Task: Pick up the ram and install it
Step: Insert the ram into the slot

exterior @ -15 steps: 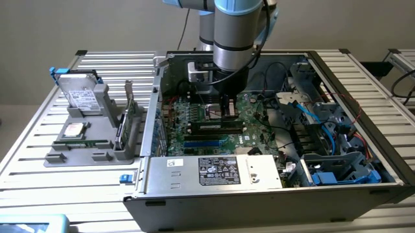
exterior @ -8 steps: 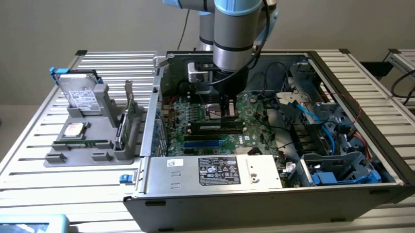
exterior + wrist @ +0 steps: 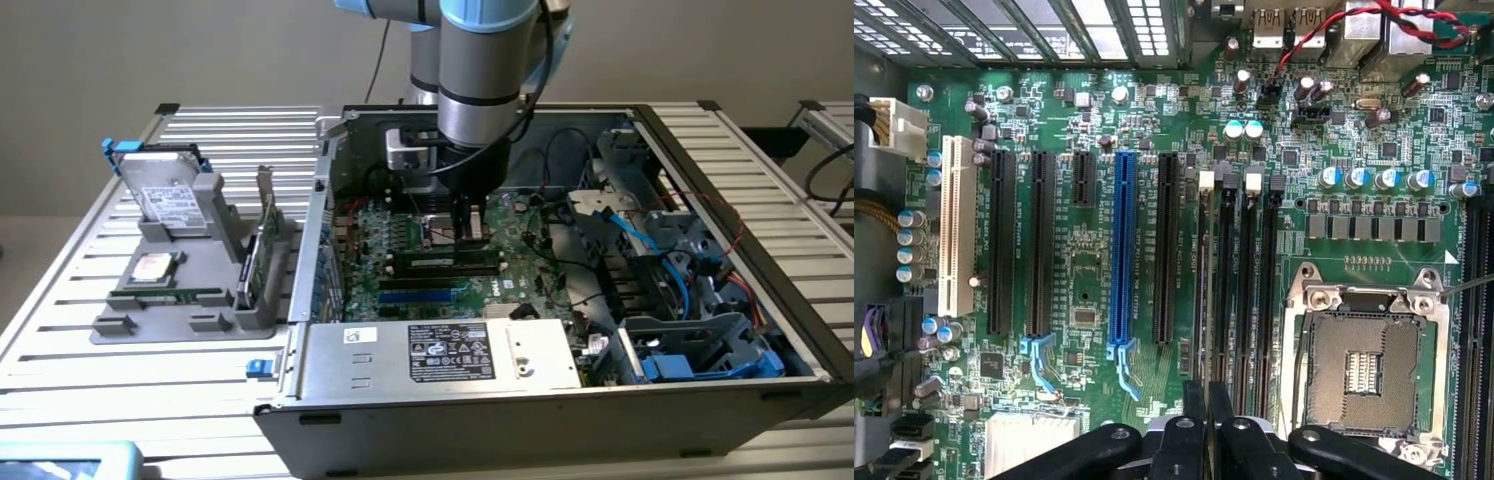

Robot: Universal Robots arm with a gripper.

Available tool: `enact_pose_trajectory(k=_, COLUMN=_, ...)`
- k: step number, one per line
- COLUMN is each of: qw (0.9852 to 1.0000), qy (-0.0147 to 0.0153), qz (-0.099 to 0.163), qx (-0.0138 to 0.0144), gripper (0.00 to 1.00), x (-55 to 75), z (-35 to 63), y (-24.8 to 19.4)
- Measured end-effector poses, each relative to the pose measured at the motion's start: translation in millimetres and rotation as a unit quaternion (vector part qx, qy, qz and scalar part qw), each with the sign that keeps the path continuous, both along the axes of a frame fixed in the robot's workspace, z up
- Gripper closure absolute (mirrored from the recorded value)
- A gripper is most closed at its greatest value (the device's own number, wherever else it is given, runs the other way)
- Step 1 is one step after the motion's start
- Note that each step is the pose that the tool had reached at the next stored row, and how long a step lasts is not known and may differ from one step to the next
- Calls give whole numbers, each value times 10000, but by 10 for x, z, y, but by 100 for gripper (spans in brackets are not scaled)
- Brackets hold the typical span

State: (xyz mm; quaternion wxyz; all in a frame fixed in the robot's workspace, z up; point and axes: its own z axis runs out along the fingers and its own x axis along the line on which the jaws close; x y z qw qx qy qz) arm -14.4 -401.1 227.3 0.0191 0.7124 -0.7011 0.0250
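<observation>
The ram is a thin stick with a pale label. It stands on edge in one of the black memory slots of the motherboard, inside the open computer case. From the wrist it is seen edge-on as a narrow strip in the slot nearest the black card slots. My gripper reaches straight down over the stick, a little past its middle toward the exterior view's right. Its black fingers are shut, and the ram's top edge runs into the narrow gap of the gripper.
The bare processor socket lies beside the memory slots, and a blue card slot lies on the other side. The silver power supply fills the case's near side. Loose cables hang at the exterior view's right. A grey fixture outside holds hard drives and a green card.
</observation>
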Motion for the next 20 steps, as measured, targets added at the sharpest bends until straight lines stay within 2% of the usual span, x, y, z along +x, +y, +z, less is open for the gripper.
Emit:
enact_pose_trajectory(k=7, qw=10000, qy=0, qz=0, qx=-29, gripper=87, x=0, z=-8, y=-1)
enact_pose_trajectory(k=15, qw=10000, qy=1, qz=-1, qx=-31, gripper=87, x=-1, z=-31, y=0)
enact_pose_trajectory(k=17, qw=10000, qy=0, qz=-1, qx=-30, gripper=79, x=-1, z=-32, y=1)
enact_pose_trajectory(k=19, qw=10000, qy=0, qz=-1, qx=-29, gripper=79, x=-1, z=-1, y=1)
enact_pose_trajectory(k=20, qw=10000, qy=0, qz=0, qx=-30, gripper=73, x=2, z=31, y=1)
